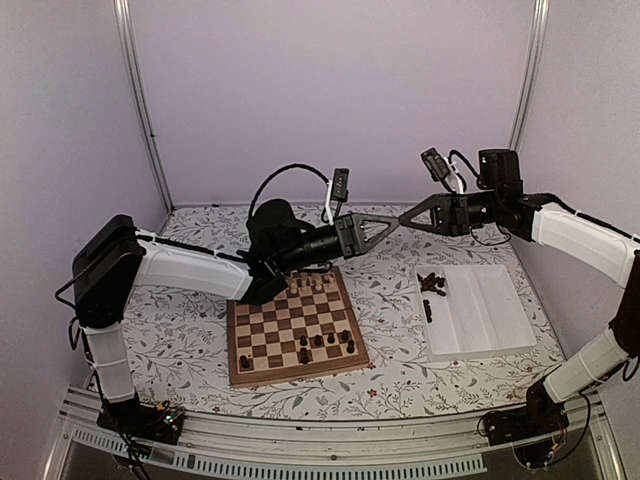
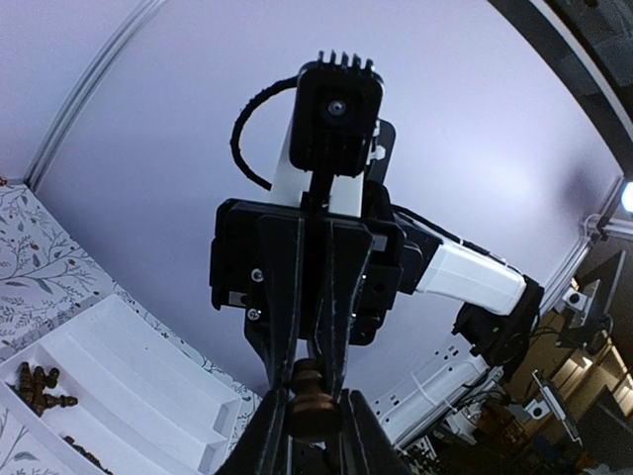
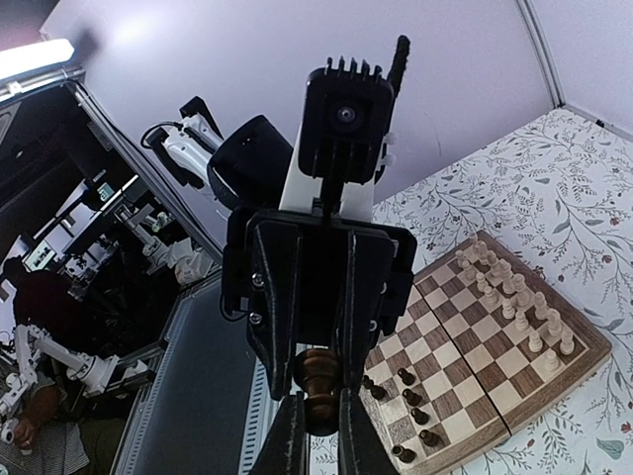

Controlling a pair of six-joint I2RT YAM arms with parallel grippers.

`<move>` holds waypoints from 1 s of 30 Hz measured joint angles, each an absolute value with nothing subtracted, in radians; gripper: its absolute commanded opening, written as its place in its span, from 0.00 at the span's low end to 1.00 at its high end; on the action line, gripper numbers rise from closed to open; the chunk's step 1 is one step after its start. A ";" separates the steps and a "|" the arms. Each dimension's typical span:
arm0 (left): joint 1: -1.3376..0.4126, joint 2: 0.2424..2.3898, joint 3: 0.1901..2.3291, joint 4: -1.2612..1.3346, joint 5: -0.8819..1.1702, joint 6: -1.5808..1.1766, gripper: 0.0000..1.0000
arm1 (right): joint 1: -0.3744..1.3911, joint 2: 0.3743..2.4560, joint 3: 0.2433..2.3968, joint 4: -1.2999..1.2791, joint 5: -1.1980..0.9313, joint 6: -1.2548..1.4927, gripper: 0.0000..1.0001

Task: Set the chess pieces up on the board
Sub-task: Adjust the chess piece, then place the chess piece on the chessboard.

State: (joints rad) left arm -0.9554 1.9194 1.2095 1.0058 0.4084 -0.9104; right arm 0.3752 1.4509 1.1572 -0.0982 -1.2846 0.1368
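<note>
Jaws of both arms meet tip to tip in the air, at about 1 o'clock from the board (image 1: 265, 340) in the top view. The left gripper (image 1: 392, 222) reaches in from 9 o'clock and the right gripper (image 1: 406, 220) from 3 o'clock.

One dark chess piece (image 2: 316, 401) sits between them. In the left wrist view, the left gripper's jaws rise from 6 o'clock, nearly closed and pressed against the piece's sides. The right gripper's jaws come down on it from 12 o'clock. The right wrist view shows the mirror of this: its own jaws are drawn in narrow on the same piece, so both grippers grip it at once.

On the board, several dark pieces (image 1: 318, 341) stand scattered toward its 5 o'clock corner, and pale pieces (image 1: 306, 284) line its 12 o'clock edge. At 3 o'clock from the board lies a white tray (image 1: 490, 310), with more dark pieces in its 10 o'clock corner. Both rest on a leaf-patterned table (image 1: 180, 340).
</note>
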 measured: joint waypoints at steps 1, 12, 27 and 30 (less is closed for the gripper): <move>-0.955 1.919 1.209 1.001 0.406 -0.905 0.35 | 0.375 1.451 1.159 -0.111 -1.280 0.128 0.02; -0.929 1.610 1.177 0.480 0.304 -0.564 0.55 | 0.418 1.456 1.452 -0.462 -0.996 -0.215 0.01; -0.591 1.260 1.090 -0.067 -0.136 -0.149 0.65 | 0.854 1.779 1.784 -0.829 -0.491 -0.651 0.02; -0.556 1.226 1.003 -0.084 -0.152 -0.124 0.65 | 0.911 1.862 1.839 -0.881 -0.453 -0.672 0.02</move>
State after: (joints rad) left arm -0.5560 1.2259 1.0027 -0.0845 -0.1520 -0.1242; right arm 0.9112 1.8622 1.8385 -0.8814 -0.4526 -0.6716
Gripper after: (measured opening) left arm 0.649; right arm 0.100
